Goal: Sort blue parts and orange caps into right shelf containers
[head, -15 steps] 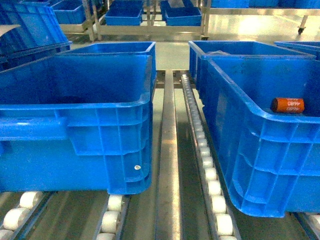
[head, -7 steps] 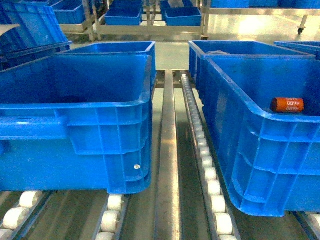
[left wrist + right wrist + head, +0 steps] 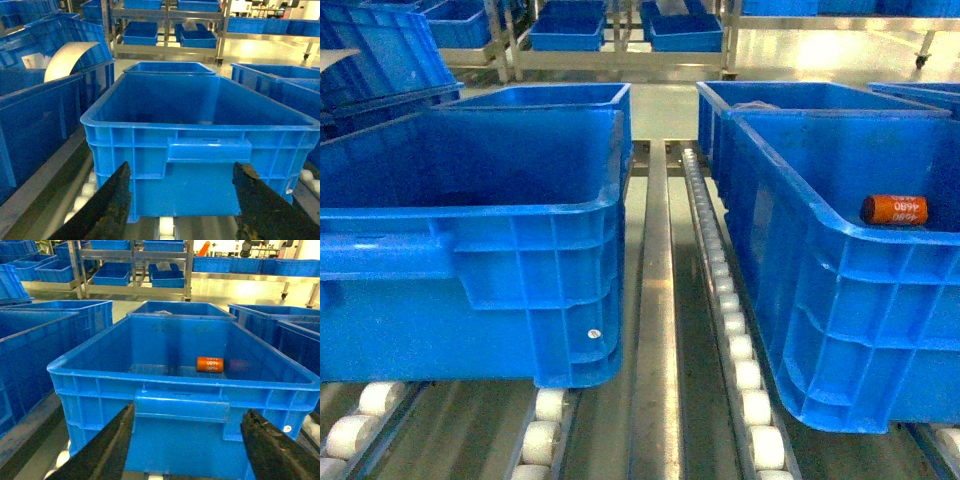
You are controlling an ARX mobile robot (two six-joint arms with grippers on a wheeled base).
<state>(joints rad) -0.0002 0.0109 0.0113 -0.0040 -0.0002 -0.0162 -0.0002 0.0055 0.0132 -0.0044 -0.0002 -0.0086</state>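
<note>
Head view misses both fingers; right wrist shows orange cap (image 3: 210, 364).

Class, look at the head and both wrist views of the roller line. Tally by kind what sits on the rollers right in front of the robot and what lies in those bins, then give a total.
Big blue bins at the front: 2, the left bin and the right bin
Orange caps with white print: 1, the orange cap lying in the right bin
Blue parts: 0 visible
Total: 3
</note>
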